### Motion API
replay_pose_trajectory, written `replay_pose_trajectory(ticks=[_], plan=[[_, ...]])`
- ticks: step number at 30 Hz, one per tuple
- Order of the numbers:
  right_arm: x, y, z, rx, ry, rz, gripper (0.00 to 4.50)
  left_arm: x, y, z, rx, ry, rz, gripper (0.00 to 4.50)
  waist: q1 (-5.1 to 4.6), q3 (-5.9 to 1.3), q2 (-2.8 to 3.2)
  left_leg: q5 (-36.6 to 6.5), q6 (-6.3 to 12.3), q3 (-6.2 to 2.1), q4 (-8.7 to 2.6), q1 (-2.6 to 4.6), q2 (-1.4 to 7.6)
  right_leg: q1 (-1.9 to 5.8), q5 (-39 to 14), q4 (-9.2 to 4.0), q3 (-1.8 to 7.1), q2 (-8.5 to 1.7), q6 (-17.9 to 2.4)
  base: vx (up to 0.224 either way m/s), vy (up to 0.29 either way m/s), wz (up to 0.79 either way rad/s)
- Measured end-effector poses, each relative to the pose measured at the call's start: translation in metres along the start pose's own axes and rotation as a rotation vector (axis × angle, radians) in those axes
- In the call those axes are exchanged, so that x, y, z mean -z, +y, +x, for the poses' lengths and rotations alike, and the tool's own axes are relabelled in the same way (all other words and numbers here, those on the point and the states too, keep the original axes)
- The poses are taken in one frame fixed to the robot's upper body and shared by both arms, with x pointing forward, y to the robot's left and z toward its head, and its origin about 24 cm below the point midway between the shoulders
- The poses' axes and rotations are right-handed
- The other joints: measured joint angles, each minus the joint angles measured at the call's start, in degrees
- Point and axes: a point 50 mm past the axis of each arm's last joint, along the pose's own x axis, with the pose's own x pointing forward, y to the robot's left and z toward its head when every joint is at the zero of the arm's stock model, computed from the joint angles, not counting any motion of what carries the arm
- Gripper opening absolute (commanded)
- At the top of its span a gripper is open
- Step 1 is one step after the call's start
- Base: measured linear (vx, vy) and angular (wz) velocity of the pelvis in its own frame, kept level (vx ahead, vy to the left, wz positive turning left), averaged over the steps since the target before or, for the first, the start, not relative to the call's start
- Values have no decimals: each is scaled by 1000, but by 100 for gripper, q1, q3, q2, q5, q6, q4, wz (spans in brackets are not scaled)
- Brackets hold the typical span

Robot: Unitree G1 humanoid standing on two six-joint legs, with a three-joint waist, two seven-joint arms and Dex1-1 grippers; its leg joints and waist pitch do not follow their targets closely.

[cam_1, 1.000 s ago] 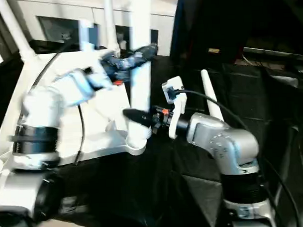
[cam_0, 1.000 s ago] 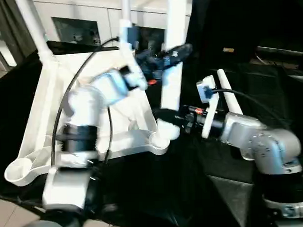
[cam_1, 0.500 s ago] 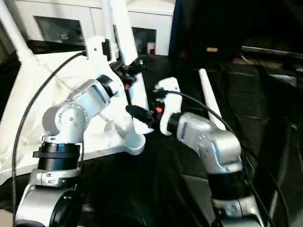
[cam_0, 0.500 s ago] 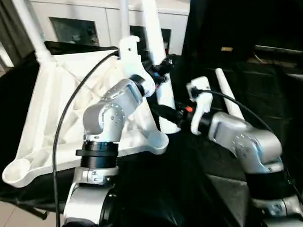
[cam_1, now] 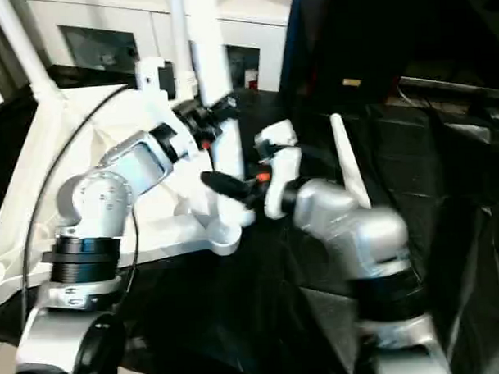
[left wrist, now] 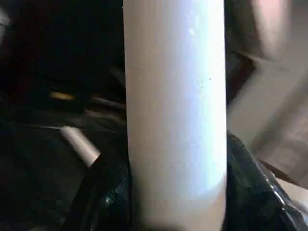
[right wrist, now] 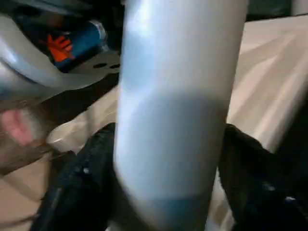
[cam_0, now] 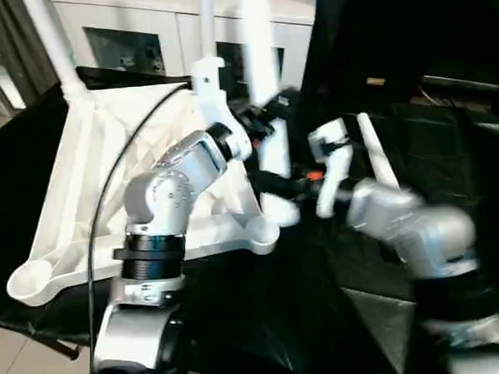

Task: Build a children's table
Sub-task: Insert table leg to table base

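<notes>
The tabletop (cam_0: 86,193) lies upside down on the black-covered work surface (cam_0: 262,326), ribbed side up. Two legs already stand in its far corners — one at the far left (cam_0: 52,38), another behind the left arm (cam_0: 206,12) — so about half of the fitting looks done.

A third leg (cam_0: 262,80) is upright at the near right corner, its foot at the round socket (cam_0: 263,230); whether it is fully seated there I cannot tell. Both arms are on it. The left gripper (cam_0: 268,121) takes it higher up, and in the left wrist view the tube runs between the two black fingers (left wrist: 108,192), which sit against its sides — closed around the leg. The right gripper (cam_0: 274,184) meets the same leg lower down, close above the socket; in the right wrist view its fingers (right wrist: 82,192) flank the tube, but whether they press on it or stand loose I cannot tell.

The fourth leg (cam_0: 375,154) lies loose on the dark cover, just beyond the right arm. The near left socket (cam_0: 31,281) is empty and is probably where it goes.

Left to do, by my reading: press the third leg home, fit the last one, then turn the table onto its feet.
</notes>
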Motion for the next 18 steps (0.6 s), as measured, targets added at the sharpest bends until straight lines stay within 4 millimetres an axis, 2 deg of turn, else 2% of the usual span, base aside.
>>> replay_pose_trajectory(ticks=[5, 10, 18], plan=[[0, 2, -7, -75, 22, 28, 314, -3, -5, -2, 102, 27, -19, 189, -14, 1, -2, 5, 5, 0, 0, 0, 0, -1, 4, 1, 0, 0, 0, 0, 0, 0], [-5, 3, -14, -126, 52, 41, 314, -19, -11, -3, 200, 43, 27, 188, -9, 1, -1, 10, 8, 0, 0, 1, 0, 1, 7, 1, 0, 0, 1, 0, 0, 0], [-4, 4, -17, -167, 81, 82, 314, -19, -15, -3, 269, 70, 36, 188, 9, 1, -2, 10, 8, 0, 0, -1, 0, 0, 7, 1, -1, 0, 0, 0, 0, 0]])
